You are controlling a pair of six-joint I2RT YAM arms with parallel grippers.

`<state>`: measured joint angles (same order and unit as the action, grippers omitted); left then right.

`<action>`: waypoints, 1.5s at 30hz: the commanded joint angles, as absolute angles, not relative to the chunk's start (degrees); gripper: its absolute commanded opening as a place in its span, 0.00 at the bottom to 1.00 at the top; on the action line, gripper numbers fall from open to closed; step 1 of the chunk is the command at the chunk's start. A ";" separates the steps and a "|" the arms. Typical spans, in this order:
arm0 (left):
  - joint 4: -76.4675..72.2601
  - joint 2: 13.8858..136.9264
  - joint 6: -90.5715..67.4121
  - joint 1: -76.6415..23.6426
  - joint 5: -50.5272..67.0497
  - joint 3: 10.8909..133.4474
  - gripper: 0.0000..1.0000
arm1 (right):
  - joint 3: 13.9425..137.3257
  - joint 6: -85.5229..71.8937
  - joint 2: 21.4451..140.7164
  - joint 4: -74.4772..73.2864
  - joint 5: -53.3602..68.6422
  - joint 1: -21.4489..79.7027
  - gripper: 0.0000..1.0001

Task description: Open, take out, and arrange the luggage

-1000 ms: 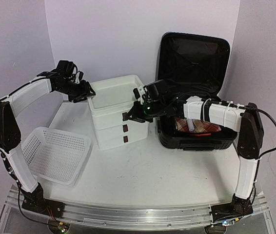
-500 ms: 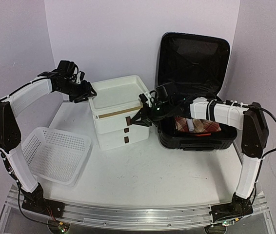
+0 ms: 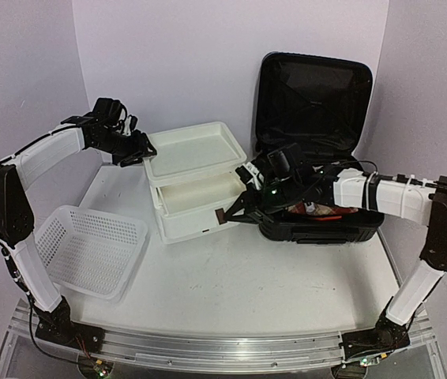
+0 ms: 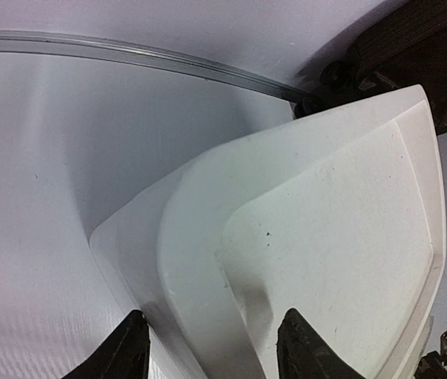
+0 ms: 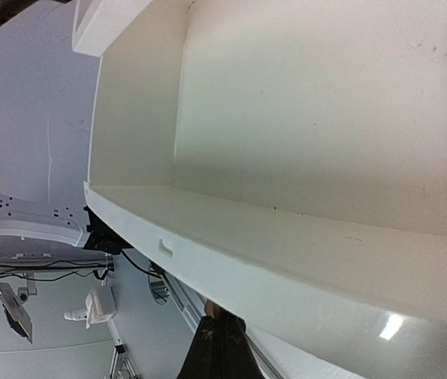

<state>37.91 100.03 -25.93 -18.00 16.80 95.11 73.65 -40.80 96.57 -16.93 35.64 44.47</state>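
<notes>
Pulled out since earlier, the white plastic drawer point(image 3: 196, 195) slides nearward, its brown tab point(image 3: 220, 215) pinched in the closed right gripper point(image 3: 225, 214); left gripper point(image 3: 141, 150) half-open astride the box rim; next, fetch clothes from the black ribbed hard-shell luggage point(image 3: 315, 150).

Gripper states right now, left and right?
Left gripper: part open, straddling the drawer box rim.
Right gripper: shut on the top drawer's brown handle.

**Both arms extended, one gripper parted, one closed**

The left arm rises from its base at 7 o'clock, bends at the elbow near the left edge, and reaches toward 1 o'clock; the left gripper point(image 3: 138, 150) has its fingers point(image 4: 133, 347) parted. The right arm climbs from 5 o'clock, folds at the far right, and stretches toward 9 o'clock. The right gripper point(image 3: 225, 213) has its fingertips point(image 5: 219, 347) pressed together.
</notes>
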 commanded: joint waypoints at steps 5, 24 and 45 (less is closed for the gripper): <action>41.84 100.72 -23.73 -19.22 18.69 93.69 0.55 | 69.30 -38.93 87.85 -20.31 33.89 45.96 0.15; 41.84 100.51 -23.65 -19.18 19.69 93.78 0.56 | 81.28 -26.94 84.74 -45.44 23.87 4.83 0.84; 41.84 101.74 -23.20 -19.51 20.35 94.04 0.56 | 110.34 -20.61 123.86 -45.79 42.42 -13.10 0.59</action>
<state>38.44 100.03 -25.34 -18.33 17.89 95.11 107.79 -23.11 124.25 -46.26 39.68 -13.45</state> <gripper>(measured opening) 0.561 0.596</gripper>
